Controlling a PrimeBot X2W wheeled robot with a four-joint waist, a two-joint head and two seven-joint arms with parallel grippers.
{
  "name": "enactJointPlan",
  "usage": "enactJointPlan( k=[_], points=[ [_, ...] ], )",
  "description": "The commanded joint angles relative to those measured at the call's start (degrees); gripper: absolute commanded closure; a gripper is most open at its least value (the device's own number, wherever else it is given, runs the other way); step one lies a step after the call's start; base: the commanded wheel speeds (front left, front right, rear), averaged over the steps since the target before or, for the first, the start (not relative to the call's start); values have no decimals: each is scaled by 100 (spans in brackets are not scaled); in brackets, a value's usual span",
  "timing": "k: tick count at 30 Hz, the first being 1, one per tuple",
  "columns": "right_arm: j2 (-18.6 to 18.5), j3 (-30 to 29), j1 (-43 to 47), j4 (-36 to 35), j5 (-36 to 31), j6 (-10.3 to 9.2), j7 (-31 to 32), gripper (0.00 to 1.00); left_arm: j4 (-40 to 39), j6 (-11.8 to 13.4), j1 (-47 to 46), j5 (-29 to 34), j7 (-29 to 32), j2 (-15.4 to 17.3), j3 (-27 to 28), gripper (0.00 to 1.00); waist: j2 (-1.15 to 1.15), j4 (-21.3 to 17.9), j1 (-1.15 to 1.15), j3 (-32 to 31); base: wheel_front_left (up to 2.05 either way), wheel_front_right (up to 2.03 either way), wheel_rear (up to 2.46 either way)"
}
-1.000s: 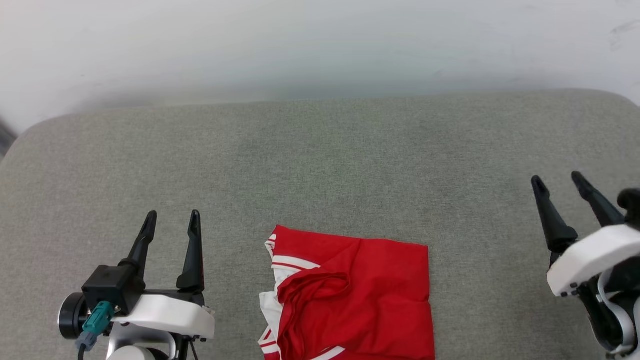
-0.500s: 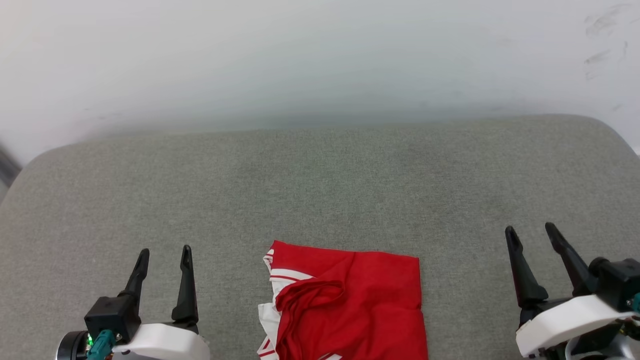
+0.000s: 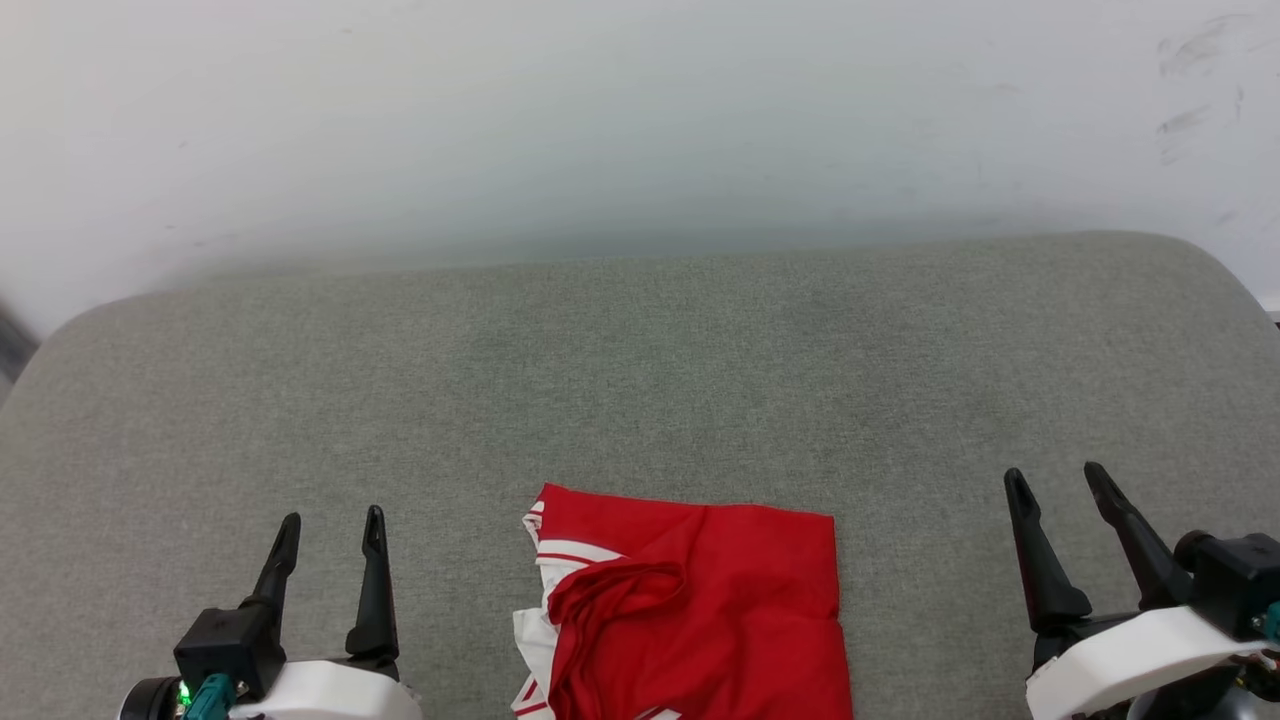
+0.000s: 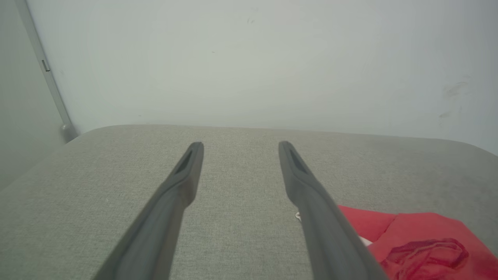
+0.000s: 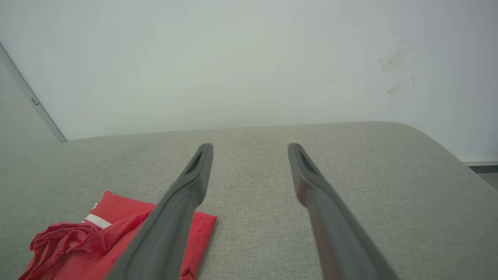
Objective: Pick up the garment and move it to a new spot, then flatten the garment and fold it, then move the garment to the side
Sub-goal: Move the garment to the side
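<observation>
The garment (image 3: 740,600) is coloured red with white, red-striped trim, the cushion (image 3: 640,380) flecked grey, the wall (image 3: 600,120) off-white.

A grey fabric cushion (image 3: 640,380) with rounded corners meets a plain white wall (image 3: 640,120) (faintly scuffed at right).

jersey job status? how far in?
Looks folded: the garment lies as a compact red rectangle on the grey cushion, one bunched layer on top. Nothing in hand: left gripper and right gripper are open, clear of it. Remaining: moving it aside; it sits roughly midway between them.
</observation>
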Motion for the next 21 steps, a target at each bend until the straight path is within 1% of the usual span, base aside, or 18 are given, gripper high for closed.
enactJointPlan(
  k=[1,6,9,11,16,18,20,21],
  points=[
    [38,-14,73,-38,-7,-2,59,0,15,-36,-14,48,-26,-41,41,0,0,8,0,12,0,0,0],
    [58,-67,119,-72,27,-2,192,0,34,-119,-86,137,-26,-114,108,0,0,66,0,50,0,0,0],
    [51,-243,187,11,249,-2,332,0,15,-180,-161,193,-26,-174,136,0,0,176,0,116,0,0,0],
    [-20,-426,198,111,577,-2,505,0,-29,-221,-227,235,-20,-232,153,0,0,288,0,217,0,0,0],
    [-430,-741,101,518,1423,-2,1220,0,-169,-349,-457,379,-21,-404,183,0,0,630,0,603,0,0,0],
    [-544,-744,8,674,1757,-1,1529,0,-212,-409,-563,436,-21,-499,206,0,0,767,0,779,0,0,0],
    [-667,-638,-80,843,2007,-2,1829,0,-201,-471,-650,474,-21,-594,252,0,0,883,0,942,0,0,0],
    [-670,-544,-146,901,2193,-1,1949,0,-190,-517,-692,497,-21,-639,272,0,0,933,0,1014,0,0,0]
  ],
)
